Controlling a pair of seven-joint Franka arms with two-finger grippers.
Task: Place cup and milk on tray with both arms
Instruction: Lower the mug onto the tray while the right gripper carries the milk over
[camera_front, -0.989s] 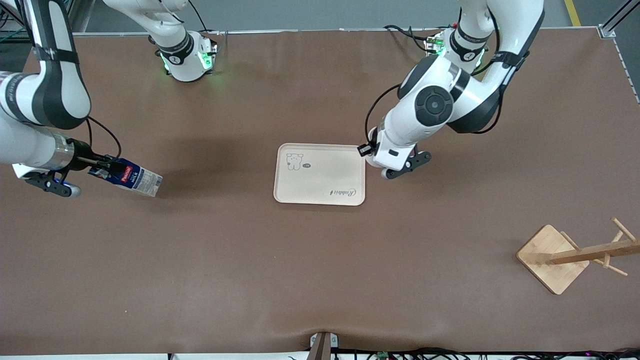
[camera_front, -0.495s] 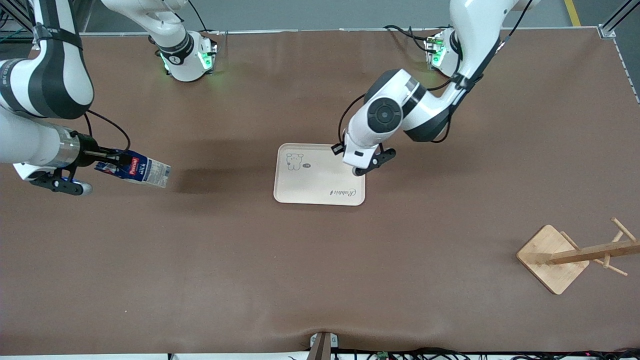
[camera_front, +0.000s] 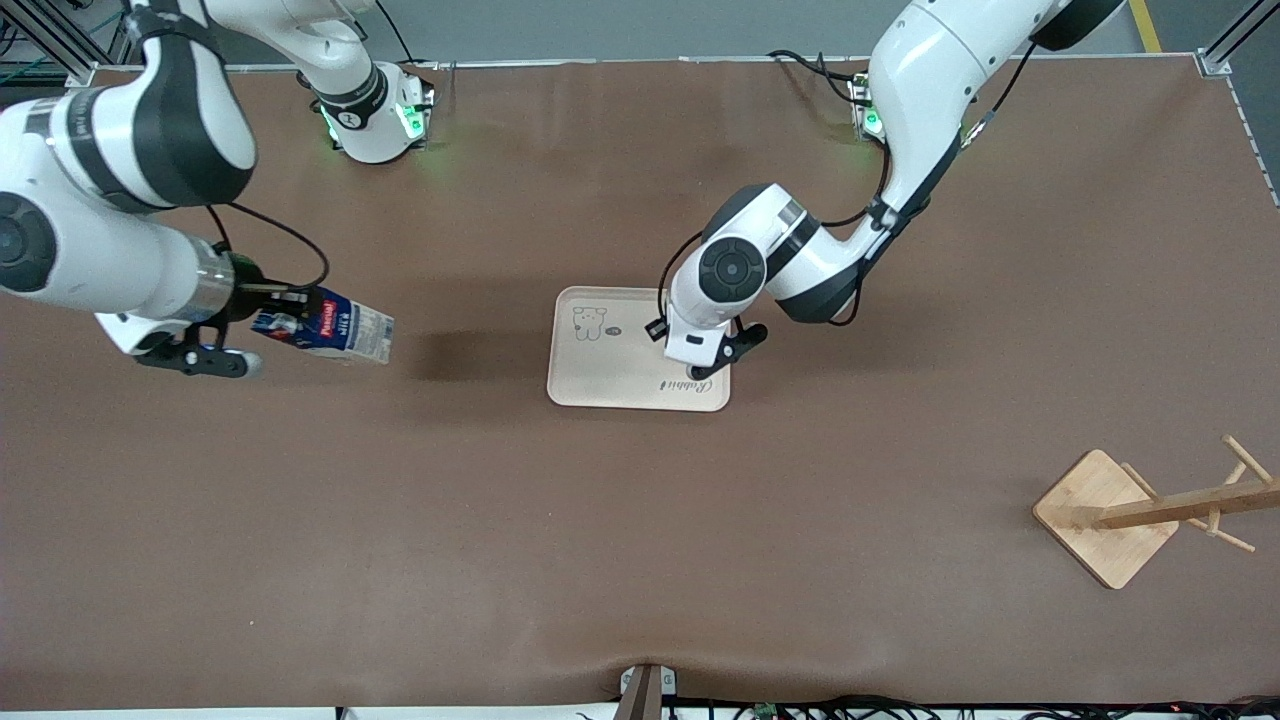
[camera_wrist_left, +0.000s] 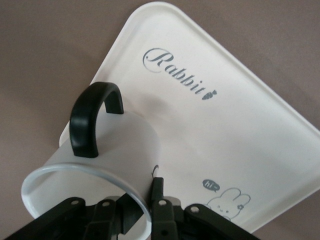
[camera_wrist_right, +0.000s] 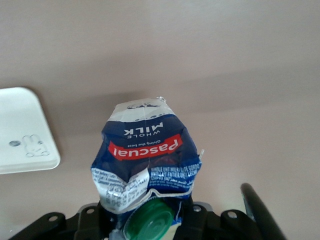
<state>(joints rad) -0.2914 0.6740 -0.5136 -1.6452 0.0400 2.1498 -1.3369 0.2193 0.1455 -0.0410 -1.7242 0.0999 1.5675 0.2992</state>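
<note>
My left gripper (camera_wrist_left: 143, 189) is shut on the rim of the cup (camera_wrist_left: 102, 165), a white mug with a black handle (camera_wrist_left: 92, 117), one finger inside and one outside. It holds the cup low over the cream tray (camera_front: 620, 375), at the tray's end toward the left arm; the tray also shows in the left wrist view (camera_wrist_left: 240, 115). In the front view the left hand hides the cup. My right gripper (camera_front: 277, 317) is shut on the cap end of the milk (camera_front: 338, 328), a blue carton with a green cap (camera_wrist_right: 150, 220). The carton is tilted, above bare table toward the right arm's end.
A wooden rack (camera_front: 1105, 515) with a square base and pegs lies toward the left arm's end, nearer to the front camera. A corner of the tray shows in the right wrist view (camera_wrist_right: 25, 130). Brown table (camera_front: 600, 550) surrounds the tray.
The left arm has carried the cup from beside the tray to over it. The right arm has moved the milk along the table toward the tray.
</note>
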